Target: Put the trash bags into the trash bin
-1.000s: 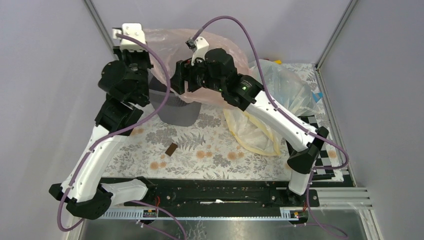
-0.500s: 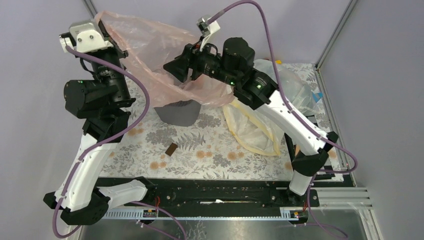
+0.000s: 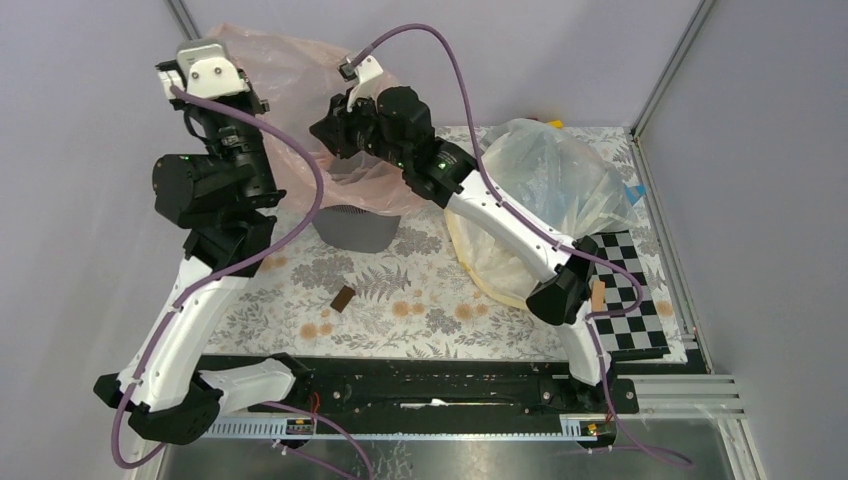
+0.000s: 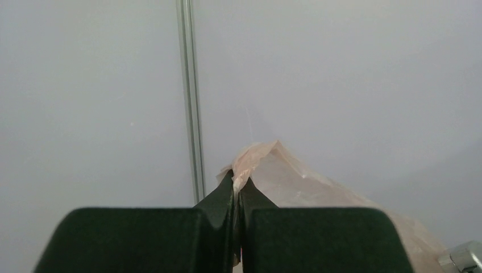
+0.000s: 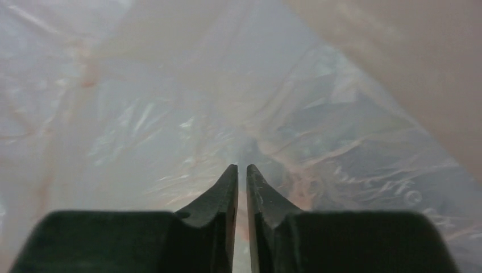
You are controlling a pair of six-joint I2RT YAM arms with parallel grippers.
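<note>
The left gripper [image 4: 235, 190] was clamped tight on a bunched corner of the pink trash bag [image 4: 295, 179], and the film trailed off to its right and below it. The right gripper [image 5: 241, 173] had its fingers almost together, with crinkled film right ahead; I couldn't tell if any was pinched. The trash bin [image 3: 352, 228] stood below both, under the hanging bag.

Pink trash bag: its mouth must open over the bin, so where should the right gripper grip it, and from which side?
Probably the upper edge of the pink trash bag, away from the corner the left gripper pinches, approached from the right: the film hangs slack from that corner over the trash bin.
</note>
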